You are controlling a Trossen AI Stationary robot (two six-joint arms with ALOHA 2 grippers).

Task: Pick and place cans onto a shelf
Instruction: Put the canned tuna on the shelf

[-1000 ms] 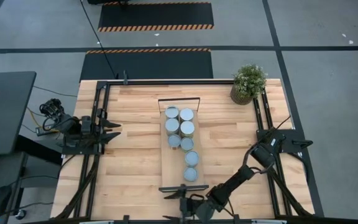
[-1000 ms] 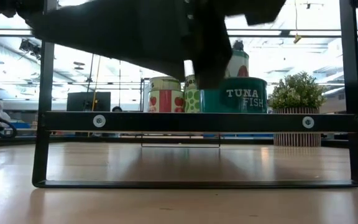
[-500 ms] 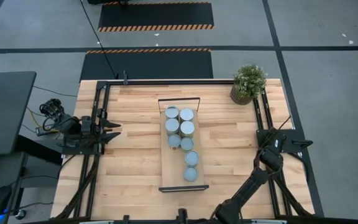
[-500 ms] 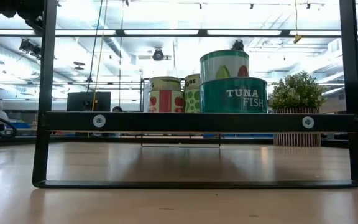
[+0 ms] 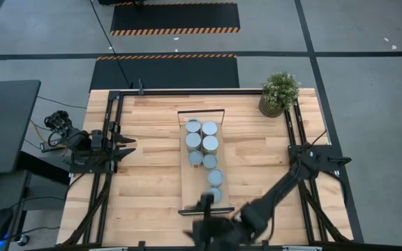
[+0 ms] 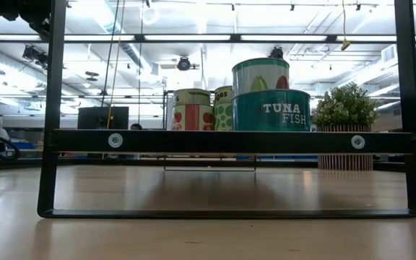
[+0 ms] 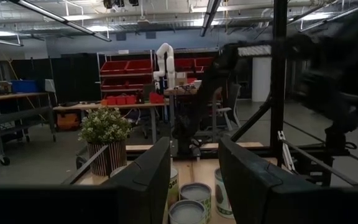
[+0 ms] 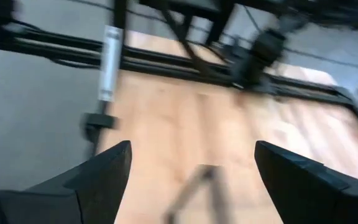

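Note:
Several cans (image 5: 210, 144) with pale round tops stand upright on the light wooden shelf (image 5: 187, 183) in the middle of the table. In the low view they stand behind the shelf's black end frame (image 6: 230, 141), a "TUNA FISH" can (image 6: 271, 110) nearest. My right gripper (image 5: 204, 222) is open and empty just off the shelf's near end, close to the table's near edge; its wrist view (image 8: 191, 155) is blurred. My left gripper (image 5: 128, 144) waits open at the table's left side, and its wrist view (image 7: 194, 149) looks toward the cans (image 7: 197, 194).
A potted plant (image 5: 279, 94) stands at the table's far right corner. Black frame rails run along the table's left (image 5: 110, 174) and right (image 5: 295, 132) sides. Bare wood lies on both sides of the shelf.
My right arm has swung from the shelf's near end away toward the table's near right edge, out of the high view, and then back to the shelf's near end, moving fast. It has left the low view. The cans and shelf have kept still.

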